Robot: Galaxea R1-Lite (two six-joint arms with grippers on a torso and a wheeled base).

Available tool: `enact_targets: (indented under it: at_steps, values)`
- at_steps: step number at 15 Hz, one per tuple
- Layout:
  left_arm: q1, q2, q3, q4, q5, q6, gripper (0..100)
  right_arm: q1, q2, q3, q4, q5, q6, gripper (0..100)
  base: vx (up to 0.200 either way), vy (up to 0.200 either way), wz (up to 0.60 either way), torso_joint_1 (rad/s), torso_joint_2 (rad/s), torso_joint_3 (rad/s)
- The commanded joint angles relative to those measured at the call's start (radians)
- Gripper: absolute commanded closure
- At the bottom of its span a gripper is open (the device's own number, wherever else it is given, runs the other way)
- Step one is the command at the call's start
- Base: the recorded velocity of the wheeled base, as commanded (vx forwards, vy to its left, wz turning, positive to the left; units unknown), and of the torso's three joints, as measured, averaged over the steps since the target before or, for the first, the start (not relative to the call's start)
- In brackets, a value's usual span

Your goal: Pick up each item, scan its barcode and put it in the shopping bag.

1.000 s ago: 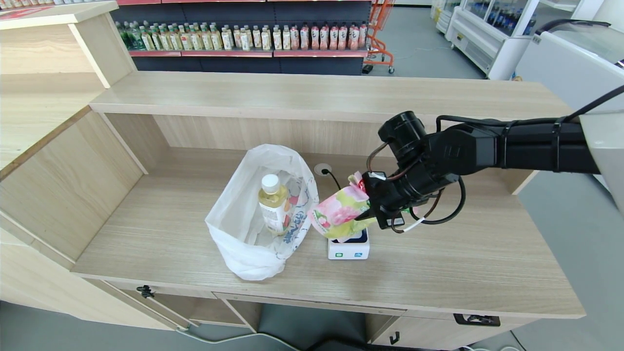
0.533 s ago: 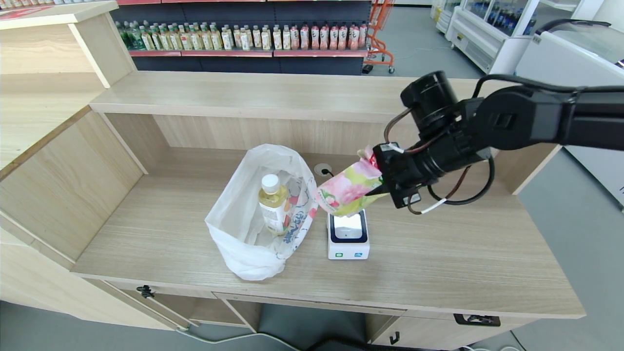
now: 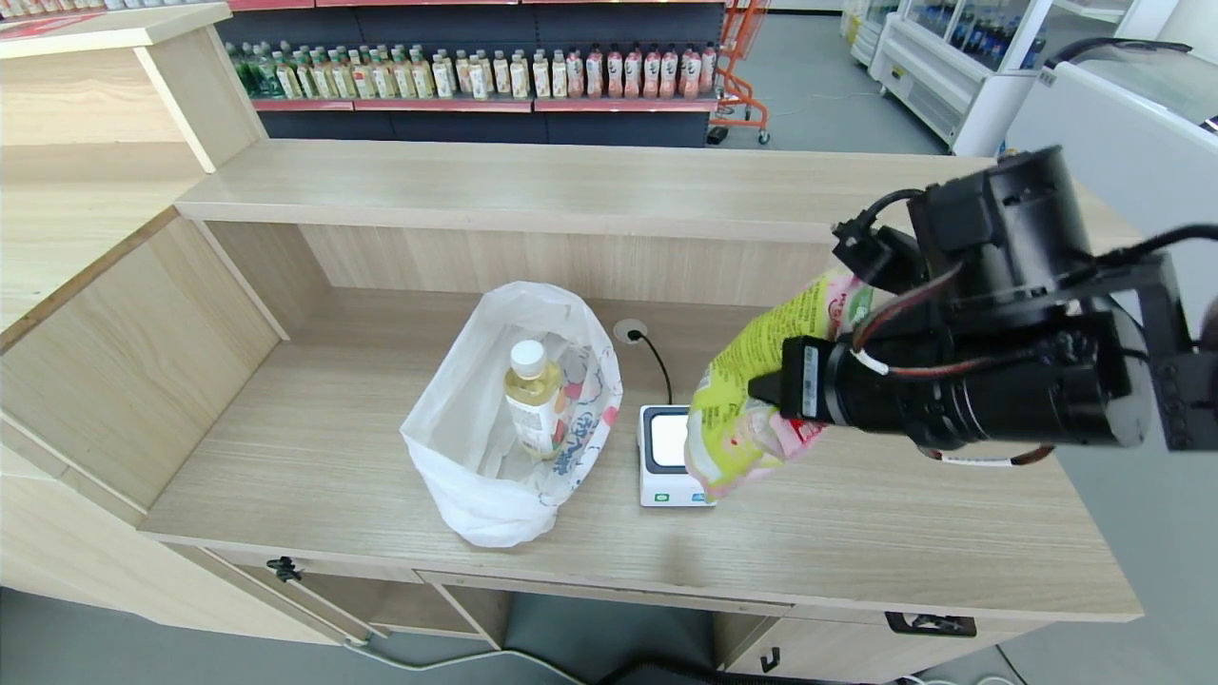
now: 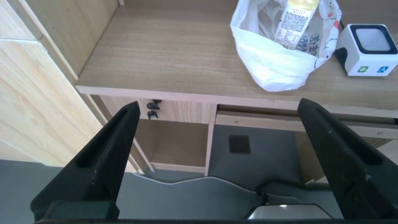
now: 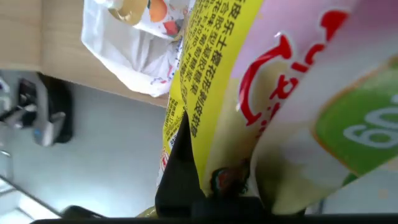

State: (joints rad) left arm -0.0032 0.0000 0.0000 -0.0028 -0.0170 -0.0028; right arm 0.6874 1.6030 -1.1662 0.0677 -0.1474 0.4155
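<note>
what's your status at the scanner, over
Right gripper shut on snack packet, held in the air near the scanner. Left gripper open, empty. Shopping bag open beside scanner, bottle inside; path to it looks clear.

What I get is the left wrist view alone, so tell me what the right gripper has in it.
Observer: The right gripper is shut on a yellow, green and pink snack packet.
Operator: Give me its place against the scanner.
Observer: In the head view the packet overlaps the right edge of the scanner; how high it hangs above the scanner I cannot tell.
Operator: Say whether it is over the shopping bag.
Observer: It is not. The shopping bag stands on the scanner's other side, to the robot's left, apart from the packet.
</note>
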Motion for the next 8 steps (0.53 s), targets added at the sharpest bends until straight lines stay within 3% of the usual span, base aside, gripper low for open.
enact_targets:
  at_steps: [1,3,8]
  values:
    - [0.0,0.002,0.0,0.0,0.0,0.0,0,0.014,-0.118,0.211,-0.158,-0.021,-0.204,100,0.0,0.0,0.0,0.0,0.0,0.0]
    - [0.0,0.002,0.0,0.0,0.0,0.0,0,0.014,-0.12,0.243,-0.195,-0.021,-0.265,100,0.0,0.0,0.0,0.0,0.0,0.0]
    - [0.0,0.002,0.0,0.0,0.0,0.0,0,-0.016,-0.083,0.192,-0.203,-0.017,-0.337,100,0.0,0.2,0.0,-0.002,0.0,0.005]
